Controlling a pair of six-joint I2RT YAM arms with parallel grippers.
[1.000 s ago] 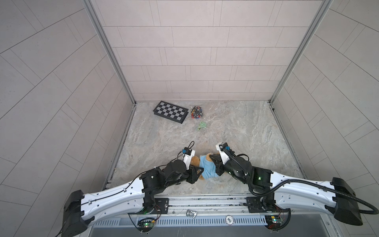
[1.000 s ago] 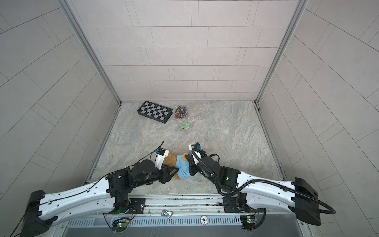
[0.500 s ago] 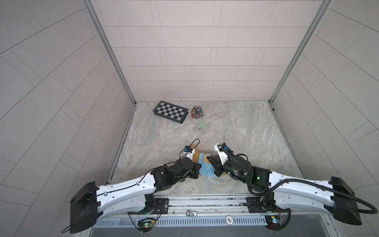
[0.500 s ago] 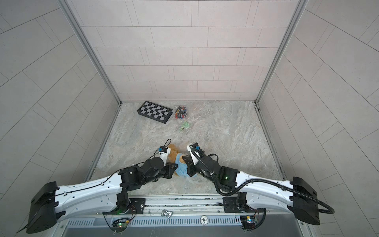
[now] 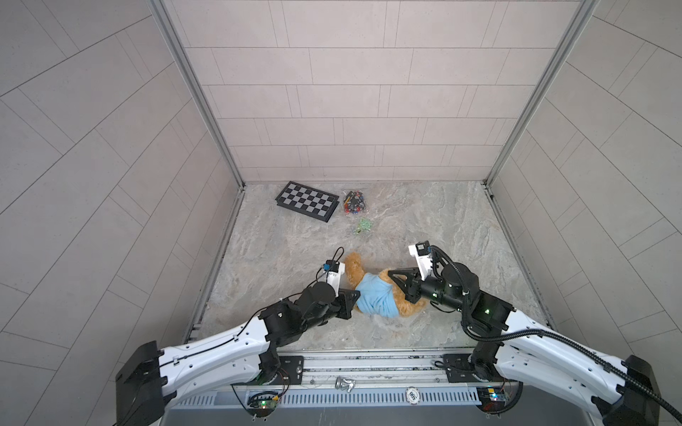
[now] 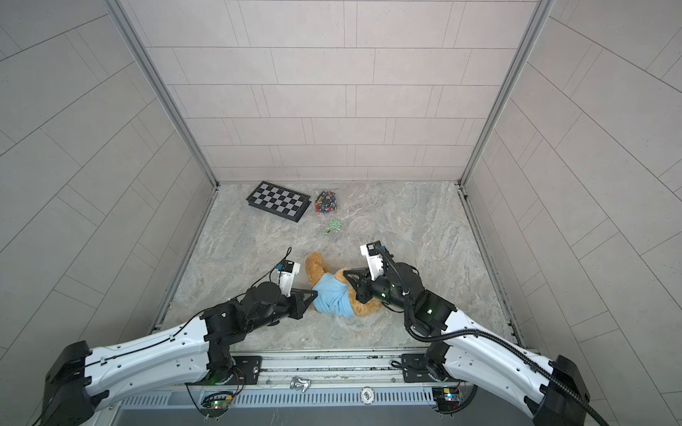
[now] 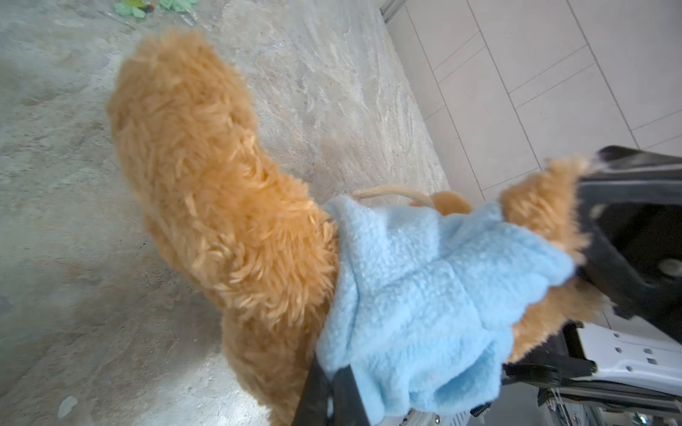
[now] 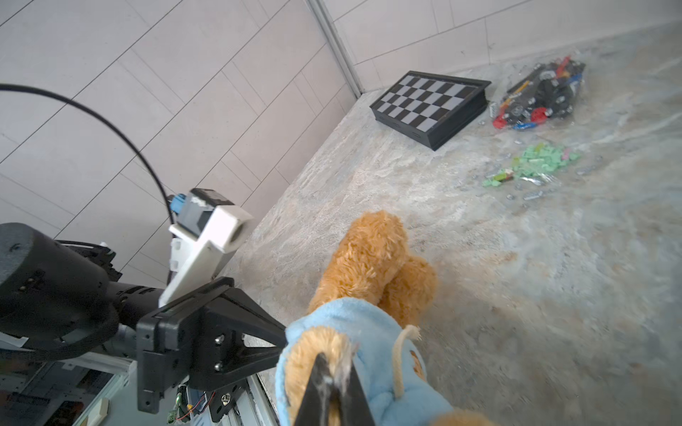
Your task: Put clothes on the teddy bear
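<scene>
- The left claw (image 7: 332, 373), part open a second ago, has closed on the hem of the light blue hoodie (image 7: 417, 295).
- The right claw (image 8: 331, 369) stays pinched on a furry limb poking from the hoodie.
- The teddy bear (image 5: 353, 266) lies near the front edge of the surface (image 5: 424, 221), midway along, now stretched longer.
- With both ends held, the hoodie can probably be tugged further on.

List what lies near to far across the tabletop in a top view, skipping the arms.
teddy bear in blue hoodie → green pieces → clear bag of colourful parts. The chessboard lies level with that bag, so it is left out.
</scene>
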